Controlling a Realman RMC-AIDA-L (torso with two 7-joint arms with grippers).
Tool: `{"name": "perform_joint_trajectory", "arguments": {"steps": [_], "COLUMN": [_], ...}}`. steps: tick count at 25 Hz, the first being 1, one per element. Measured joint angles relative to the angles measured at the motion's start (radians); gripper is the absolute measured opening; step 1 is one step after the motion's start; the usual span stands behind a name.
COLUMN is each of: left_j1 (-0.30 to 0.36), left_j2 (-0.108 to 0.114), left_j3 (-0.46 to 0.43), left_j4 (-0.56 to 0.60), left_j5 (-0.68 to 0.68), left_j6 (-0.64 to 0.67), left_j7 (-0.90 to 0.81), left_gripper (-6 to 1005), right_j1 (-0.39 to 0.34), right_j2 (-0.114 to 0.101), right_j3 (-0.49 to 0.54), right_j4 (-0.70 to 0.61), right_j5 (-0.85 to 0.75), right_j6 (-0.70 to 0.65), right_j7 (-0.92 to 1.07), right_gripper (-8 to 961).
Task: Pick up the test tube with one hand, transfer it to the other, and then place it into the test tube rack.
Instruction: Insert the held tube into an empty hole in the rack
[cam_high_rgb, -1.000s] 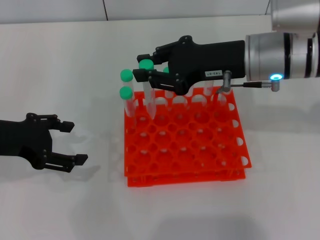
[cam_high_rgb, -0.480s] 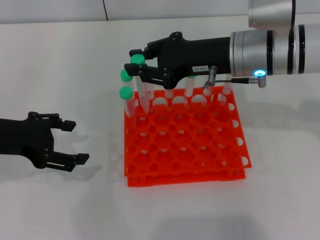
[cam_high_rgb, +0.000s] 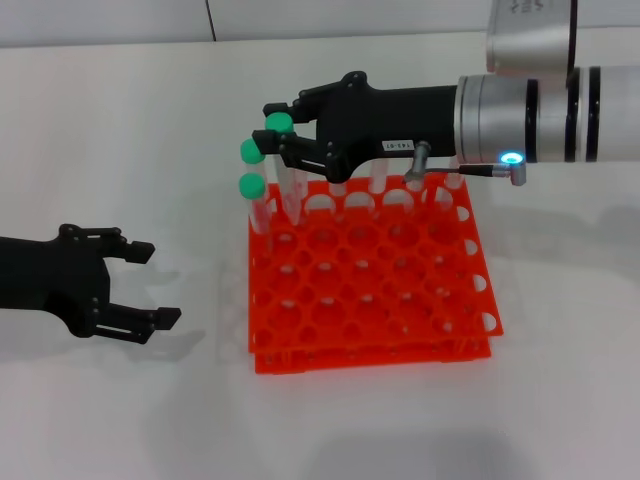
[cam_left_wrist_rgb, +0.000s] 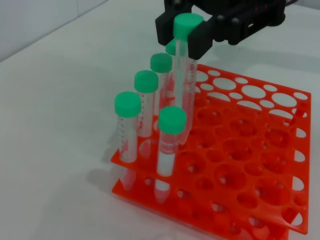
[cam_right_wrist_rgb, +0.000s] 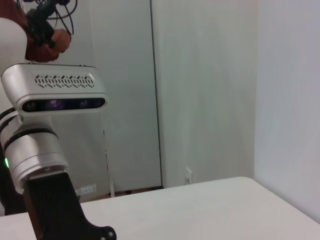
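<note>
My right gripper (cam_high_rgb: 280, 130), black with a white label, is shut on a test tube (cam_high_rgb: 289, 180) just below its green cap. It holds the tube upright over the far left corner of the orange-red rack (cam_high_rgb: 400, 300). The tube's lower end hangs just above the rack's holes. The left wrist view shows the same grip (cam_left_wrist_rgb: 184, 32) on the tube (cam_left_wrist_rgb: 182, 80) above the rack (cam_left_wrist_rgb: 250, 170). My left gripper (cam_high_rgb: 158, 285) is open and empty, low over the table to the left of the rack.
Two more green-capped tubes (cam_high_rgb: 254, 200) stand in the rack's left column, and others stand in the far row behind my right gripper. The left wrist view shows several standing tubes (cam_left_wrist_rgb: 169, 145). White table lies around the rack.
My right gripper has moved left and a little away from me with the tube, mostly in the first half second. The left gripper has stayed put.
</note>
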Motion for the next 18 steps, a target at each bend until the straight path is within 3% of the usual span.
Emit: {"name": "perform_joint_trajectory", "arguments": {"steps": [18], "left_j1": [-0.001], "left_j2": [0.0], "left_j3": [0.009], "left_j4": [-0.016], "left_j5": [0.0], "left_j6": [-0.014], "left_j7": [0.0], "left_gripper": [893], "right_j1": [-0.001], "right_j2": [0.0], "right_j3": [-0.01], "right_j4": [0.051], "right_j5": [0.043], "right_j6": [0.008], "right_j7": [-0.052], "right_gripper": [290]}}
